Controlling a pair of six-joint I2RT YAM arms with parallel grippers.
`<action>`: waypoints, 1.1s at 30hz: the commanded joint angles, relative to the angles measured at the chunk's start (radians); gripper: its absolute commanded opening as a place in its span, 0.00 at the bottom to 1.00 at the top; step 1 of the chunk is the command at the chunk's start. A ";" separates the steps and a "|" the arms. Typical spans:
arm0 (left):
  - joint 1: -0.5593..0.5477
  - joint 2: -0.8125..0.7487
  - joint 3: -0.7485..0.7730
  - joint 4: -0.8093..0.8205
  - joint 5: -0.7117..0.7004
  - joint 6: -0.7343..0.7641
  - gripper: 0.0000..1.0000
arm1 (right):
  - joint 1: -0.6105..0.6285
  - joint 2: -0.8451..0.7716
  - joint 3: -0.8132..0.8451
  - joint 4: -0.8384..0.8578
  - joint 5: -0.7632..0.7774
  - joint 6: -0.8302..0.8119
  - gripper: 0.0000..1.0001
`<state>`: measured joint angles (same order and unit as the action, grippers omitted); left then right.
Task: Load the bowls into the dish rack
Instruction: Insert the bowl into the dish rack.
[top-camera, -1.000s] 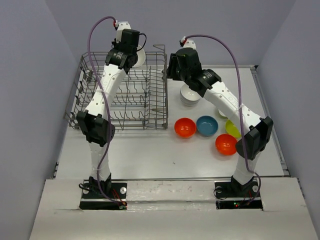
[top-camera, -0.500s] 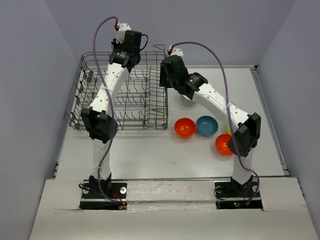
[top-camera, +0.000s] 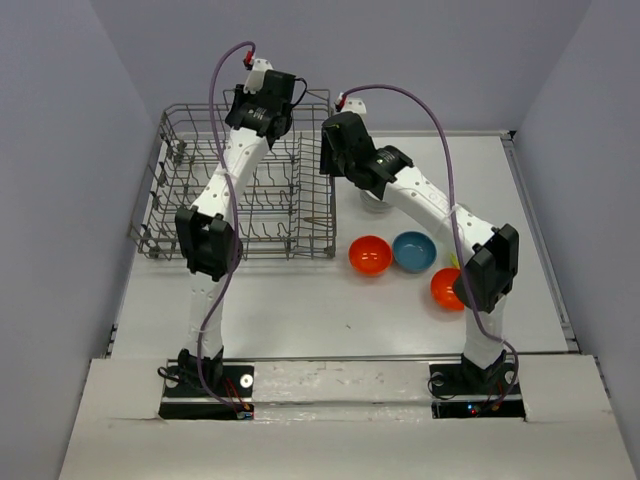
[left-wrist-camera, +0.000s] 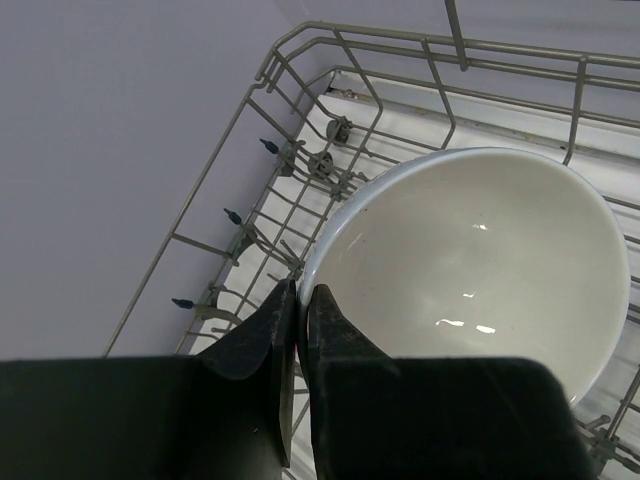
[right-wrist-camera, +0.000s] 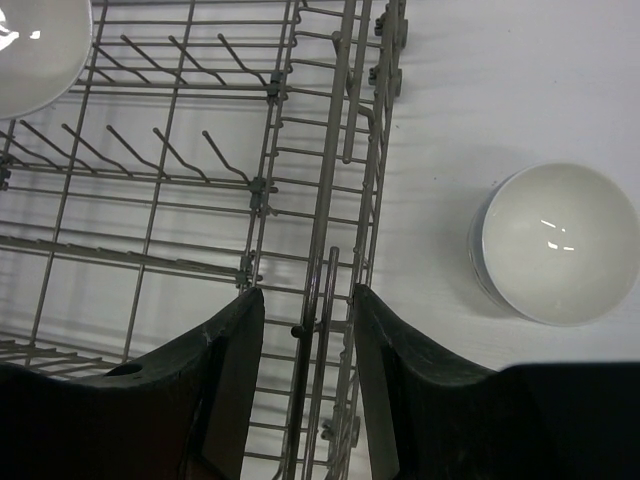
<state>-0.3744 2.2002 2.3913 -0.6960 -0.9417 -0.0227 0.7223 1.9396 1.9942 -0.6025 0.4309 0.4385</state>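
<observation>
The left gripper (left-wrist-camera: 298, 325) is shut on the near rim of a white bowl (left-wrist-camera: 470, 260), one finger inside the rim and one outside. The bowl hangs tilted over the rack (left-wrist-camera: 318, 165), its hollow facing the camera, with the rack's far corner and upright tines behind it in the upper left of the left wrist view. I cannot tell whether the bowl touches the wires.

The right gripper (right-wrist-camera: 305, 340) is open, its fingers (right-wrist-camera: 235, 370) spread at the bottom of the right wrist view. The rack's side wall runs up the frame between them; whether they touch it cannot be told. At the right of that view a second white bowl (right-wrist-camera: 555, 240) sits upright on the surface (right-wrist-camera: 480, 90), just beside the rack.

In the top view, an orange bowl (top-camera: 370, 255) and a blue bowl (top-camera: 414, 251) sit side by side at the centre right. A second orange bowl (top-camera: 445, 290) lies lower right of them, partly behind the right arm.
</observation>
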 joint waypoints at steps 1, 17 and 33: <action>-0.018 -0.016 0.052 0.102 -0.121 0.062 0.00 | 0.011 0.018 0.008 -0.008 0.034 0.000 0.47; -0.069 0.072 0.046 0.188 -0.236 0.168 0.00 | 0.020 -0.025 -0.077 0.006 0.037 0.019 0.45; -0.017 0.061 0.023 0.201 -0.213 0.159 0.00 | 0.029 -0.117 -0.137 0.038 0.016 0.032 0.46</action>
<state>-0.4179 2.3161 2.3913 -0.5488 -1.1072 0.1448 0.7429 1.8545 1.8561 -0.6117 0.4500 0.4641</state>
